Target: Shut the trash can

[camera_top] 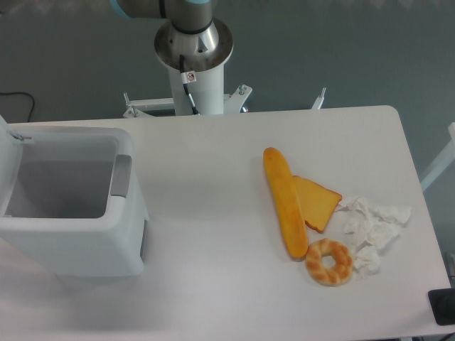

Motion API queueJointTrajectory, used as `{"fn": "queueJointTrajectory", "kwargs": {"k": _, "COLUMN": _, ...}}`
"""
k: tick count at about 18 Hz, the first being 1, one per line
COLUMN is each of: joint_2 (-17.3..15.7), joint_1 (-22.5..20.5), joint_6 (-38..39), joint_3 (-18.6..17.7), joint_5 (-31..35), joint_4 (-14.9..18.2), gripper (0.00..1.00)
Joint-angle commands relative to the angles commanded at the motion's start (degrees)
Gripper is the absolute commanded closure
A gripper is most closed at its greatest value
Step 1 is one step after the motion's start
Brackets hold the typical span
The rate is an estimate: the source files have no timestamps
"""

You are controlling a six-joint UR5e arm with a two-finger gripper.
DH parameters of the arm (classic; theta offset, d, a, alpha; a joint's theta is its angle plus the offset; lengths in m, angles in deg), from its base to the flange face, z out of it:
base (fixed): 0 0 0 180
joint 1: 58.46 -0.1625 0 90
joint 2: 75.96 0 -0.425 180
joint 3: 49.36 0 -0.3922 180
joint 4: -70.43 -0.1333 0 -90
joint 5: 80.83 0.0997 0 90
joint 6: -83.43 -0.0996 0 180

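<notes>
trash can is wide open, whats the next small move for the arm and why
Probably bring the hand, out of view now, down toward the left edge of the trash can, where the raised lid stands up at the frame's border. The bin's inside is open and looks empty, and only the arm's base shows, so nothing is near the lid to push it down yet.

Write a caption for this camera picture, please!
Open white trash can waits on the table beside a baguette.
</notes>
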Motion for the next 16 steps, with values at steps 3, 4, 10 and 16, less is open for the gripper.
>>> {"fn": "queueJointTrajectory", "kwargs": {"k": 3, "joint_2": -0.17, "joint_1": -0.09, "joint_6": 0.09, "joint_3": -0.09, "joint_5": 0.09, "joint_4": 0.09, "gripper": 0.00}}
{"fn": "queueJointTrajectory", "kwargs": {"k": 4, "joint_2": -0.26, "joint_1": -0.09, "joint_6": 0.09, "joint_3": -0.26, "joint_5": 0.09, "joint_4": 0.09, "gripper": 0.00}}
{"fn": "queueJointTrajectory", "kwargs": {"k": 10, "joint_2": -0.53, "joint_1": -0.18, "joint_6": 0.09, "joint_3": -0.62, "joint_5": 2.28, "joint_4": 0.09, "gripper": 0.00}}
{"fn": "queueJointTrajectory", "kwargs": {"k": 16, "joint_2": -0.62, "joint_1": -0.79, "joint_6": 0.09, "joint_3": -0.70, "joint_5": 3.25, "joint_4": 0.17, "gripper": 0.00}}
